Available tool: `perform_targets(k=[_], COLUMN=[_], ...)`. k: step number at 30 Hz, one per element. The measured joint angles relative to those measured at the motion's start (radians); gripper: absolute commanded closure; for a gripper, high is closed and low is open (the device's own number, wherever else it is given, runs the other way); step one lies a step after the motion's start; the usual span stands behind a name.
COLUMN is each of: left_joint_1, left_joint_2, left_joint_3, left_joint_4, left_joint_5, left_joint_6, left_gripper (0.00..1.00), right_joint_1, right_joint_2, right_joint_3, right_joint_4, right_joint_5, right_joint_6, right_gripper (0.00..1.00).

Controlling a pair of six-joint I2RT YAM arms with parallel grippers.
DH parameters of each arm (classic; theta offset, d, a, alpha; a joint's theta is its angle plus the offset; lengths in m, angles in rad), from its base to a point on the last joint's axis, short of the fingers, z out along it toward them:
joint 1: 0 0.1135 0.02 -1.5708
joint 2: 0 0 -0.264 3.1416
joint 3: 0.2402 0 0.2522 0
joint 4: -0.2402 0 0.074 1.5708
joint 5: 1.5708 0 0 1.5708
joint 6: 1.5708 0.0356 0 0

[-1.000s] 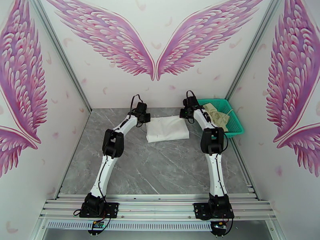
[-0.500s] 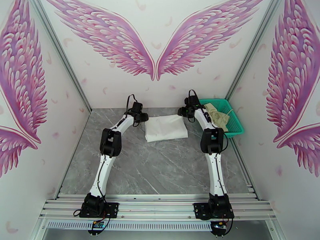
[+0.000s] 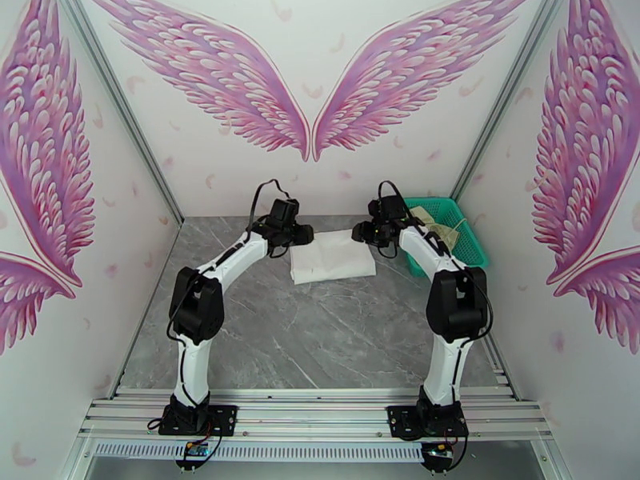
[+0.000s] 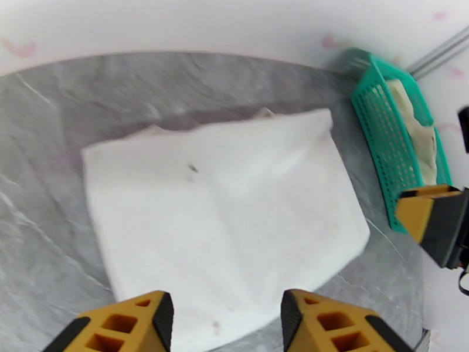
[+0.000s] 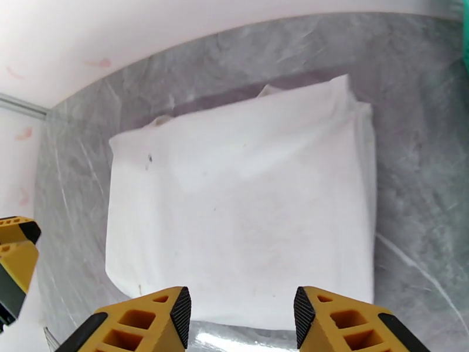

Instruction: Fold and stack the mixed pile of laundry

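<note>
The white shirt (image 3: 332, 258) lies folded into a flat rectangle at the back middle of the table, also seen from above in the left wrist view (image 4: 223, 212) and the right wrist view (image 5: 246, 200). My left gripper (image 3: 300, 234) hovers over its far left corner, open, with nothing between its fingers (image 4: 227, 312). Over the far right corner my right gripper (image 3: 362, 232) is open and holds nothing either (image 5: 241, 315). The cream-beige garment (image 3: 438, 232) lies crumpled in the basket (image 4: 419, 130).
A teal-green mesh basket (image 3: 468, 250) stands at the back right corner, close behind my right arm. The grey marble table (image 3: 320, 338) runs bare from the shirt to the near rail. Pink-winged walls close in on three sides.
Both grippers went from shut to open and let go of the shirt's far corners. Both have risen above the shirt, and the elbows have swung outward. The shirt shifted slightly toward the back.
</note>
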Motion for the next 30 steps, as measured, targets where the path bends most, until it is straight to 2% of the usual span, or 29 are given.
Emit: perform_targets(k=[7, 14, 16, 20, 22, 26, 30], left_joint_1=[0.041, 0.076, 0.076, 0.076, 0.076, 0.087, 0.096], left_joint_2=[0.107, 0.116, 0.116, 0.083, 0.044, -0.032, -0.031], left_joint_3=[-0.147, -0.166, -0.166, -0.166, -0.166, -0.166, -0.164], left_joint_4=[0.051, 0.068, 0.061, 0.003, -0.033, -0.064, -0.063], left_joint_5=[0.025, 0.003, -0.006, -0.04, -0.063, -0.064, -0.033], left_joint_6=[-0.044, -0.031, -0.021, -0.005, -0.012, -0.06, -0.126], left_gripper=[0.5, 0.5, 0.46, 0.25, 0.19, 0.21, 0.22], right_joint_1=[-0.006, -0.027, -0.029, -0.031, -0.031, -0.031, -0.031], right_joint_2=[0.122, 0.14, 0.142, 0.137, 0.122, 0.068, 0.043], right_joint_3=[-0.035, -0.032, -0.02, -0.007, -0.009, -0.014, -0.016], right_joint_4=[-0.027, -0.053, -0.072, -0.091, -0.096, -0.097, -0.09], right_joint_5=[0.065, 0.123, 0.133, 0.146, 0.145, 0.142, 0.121], right_joint_6=[0.01, -0.018, -0.028, -0.035, -0.035, -0.034, -0.029], right_gripper=[0.5, 0.47, 0.47, 0.45, 0.44, 0.44, 0.44])
